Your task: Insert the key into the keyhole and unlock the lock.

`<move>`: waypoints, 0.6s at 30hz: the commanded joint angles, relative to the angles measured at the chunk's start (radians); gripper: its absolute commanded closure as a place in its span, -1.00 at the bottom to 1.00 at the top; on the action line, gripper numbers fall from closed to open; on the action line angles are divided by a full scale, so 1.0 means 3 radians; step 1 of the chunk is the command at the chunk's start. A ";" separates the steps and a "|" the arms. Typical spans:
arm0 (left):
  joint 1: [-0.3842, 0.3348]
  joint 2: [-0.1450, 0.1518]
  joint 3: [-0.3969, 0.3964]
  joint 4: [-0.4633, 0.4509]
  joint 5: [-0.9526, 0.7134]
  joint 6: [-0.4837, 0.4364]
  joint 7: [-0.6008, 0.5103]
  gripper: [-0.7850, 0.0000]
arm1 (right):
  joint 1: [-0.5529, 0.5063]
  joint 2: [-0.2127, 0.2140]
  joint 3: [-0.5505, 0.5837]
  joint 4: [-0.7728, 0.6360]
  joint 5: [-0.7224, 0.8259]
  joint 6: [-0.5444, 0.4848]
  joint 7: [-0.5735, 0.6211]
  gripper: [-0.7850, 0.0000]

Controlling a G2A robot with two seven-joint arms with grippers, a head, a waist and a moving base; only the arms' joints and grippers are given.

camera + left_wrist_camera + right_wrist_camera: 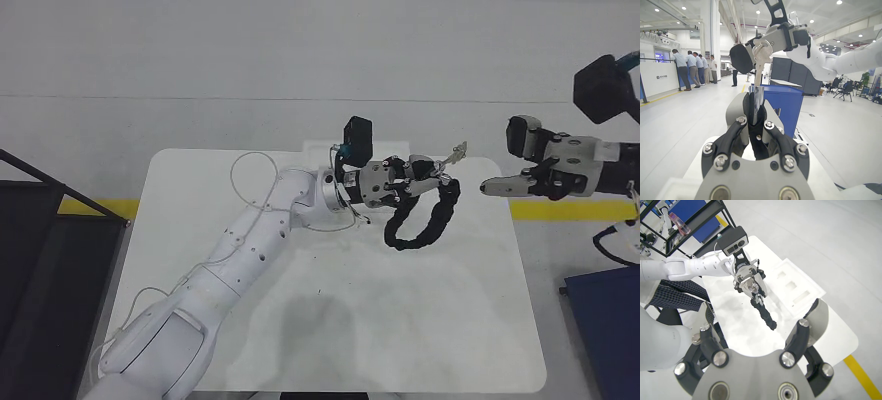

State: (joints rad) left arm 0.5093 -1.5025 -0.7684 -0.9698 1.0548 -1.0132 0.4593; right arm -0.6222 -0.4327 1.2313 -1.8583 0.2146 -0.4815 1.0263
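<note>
Currently L gripper (428, 178) sits mid-frame in the top view, pinched tight on the lock (756, 98) body and holding it above the table (480, 320). The keyhole end is aimed toward frame right, which I read as presenting it to the other arm. Black cable (420, 228) droops in a loop below. Key (761, 56) is already in the keyhole w/ bow sticking out. Much of the blade is exposed, so can't tell if it's fully home. R gripper (487, 187) is at right-middle of the top view, fingers spread, near the bow but apart from it. My guess: it must close on the bow, then twist, while L grip resists the torque.
</note>
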 commanded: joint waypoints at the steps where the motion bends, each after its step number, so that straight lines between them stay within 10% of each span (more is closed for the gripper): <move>1: 0.0009 0.0008 0.0003 -0.0030 -0.0193 0.0003 -0.0166 1.00 | -0.0091 0.0025 0.0084 -0.0070 -0.0101 -0.0175 0.0060 -1.00; 18: 0.0100 0.0144 -0.0030 -0.0307 -0.0398 0.0003 -0.0636 1.00 | -0.0297 0.0059 0.0181 -0.0154 -0.0149 -0.0359 0.0150 -1.00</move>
State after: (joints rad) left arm 0.5346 -1.4609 -0.7754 -1.0613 0.9310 -1.0123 0.2657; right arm -0.7086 -0.4146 1.2852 -1.8997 0.1754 -0.5930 1.0809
